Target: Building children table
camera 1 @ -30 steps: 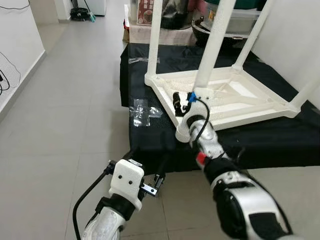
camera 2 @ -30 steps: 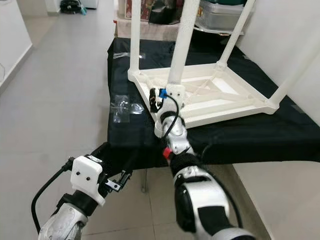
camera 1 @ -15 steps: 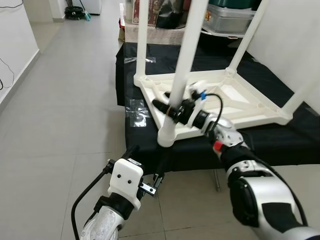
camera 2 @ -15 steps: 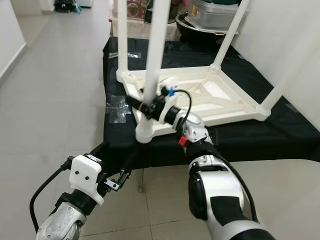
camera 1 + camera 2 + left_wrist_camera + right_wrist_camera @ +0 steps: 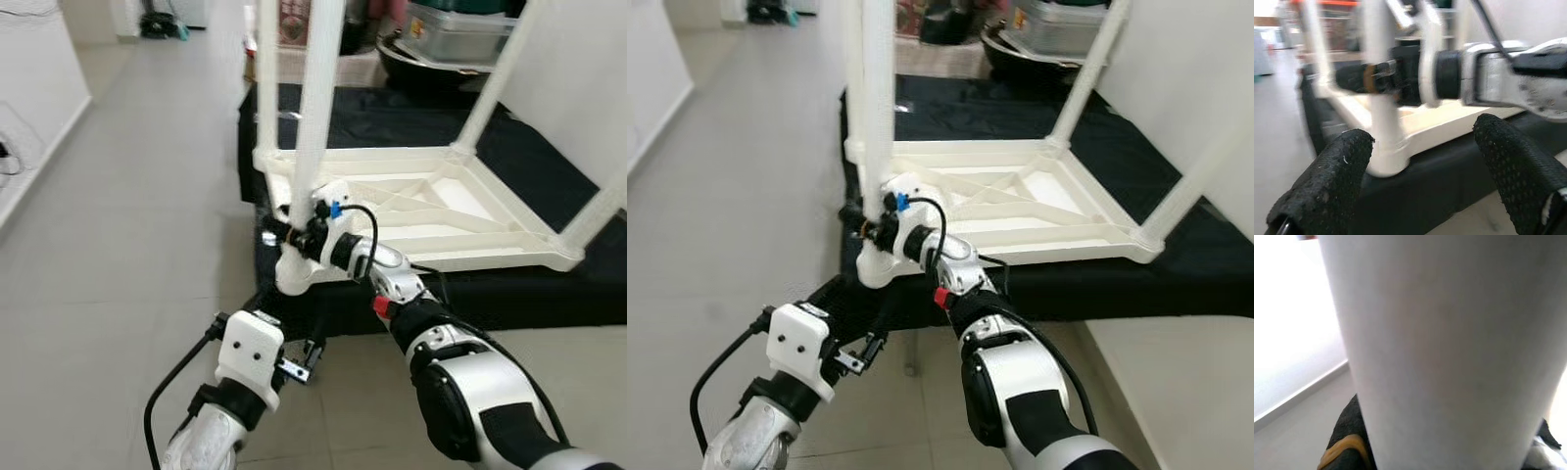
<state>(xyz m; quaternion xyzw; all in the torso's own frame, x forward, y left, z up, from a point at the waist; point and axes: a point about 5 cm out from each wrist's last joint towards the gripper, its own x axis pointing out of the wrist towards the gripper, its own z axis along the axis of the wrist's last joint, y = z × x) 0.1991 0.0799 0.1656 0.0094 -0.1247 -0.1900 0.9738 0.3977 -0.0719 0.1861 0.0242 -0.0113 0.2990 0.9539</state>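
A white children's table point(image 5: 431, 211) lies upside down on a black-draped platform point(image 5: 509, 284), its legs pointing up. The near left leg point(image 5: 315, 117) stands in its corner socket point(image 5: 294, 274) at the platform's front edge. My right gripper point(image 5: 294, 233) reaches in from the right and is shut on that leg just above the socket; up close the leg point(image 5: 1449, 352) is a broad white column. My left gripper point(image 5: 1420, 186) hangs low in front of the platform, below that corner, open, with both black fingers point(image 5: 1322, 191) apart and holding nothing.
Grey tiled floor point(image 5: 127, 196) stretches to the left and front of the platform. Pots and a box point(image 5: 451, 39) crowd the shelf behind the table. A white wall point(image 5: 578, 78) runs close along the right side.
My right gripper has swung round from the front of the corner to the leg's side and closed on it near the base. The view has hardly shifted. The left arm has stayed put.
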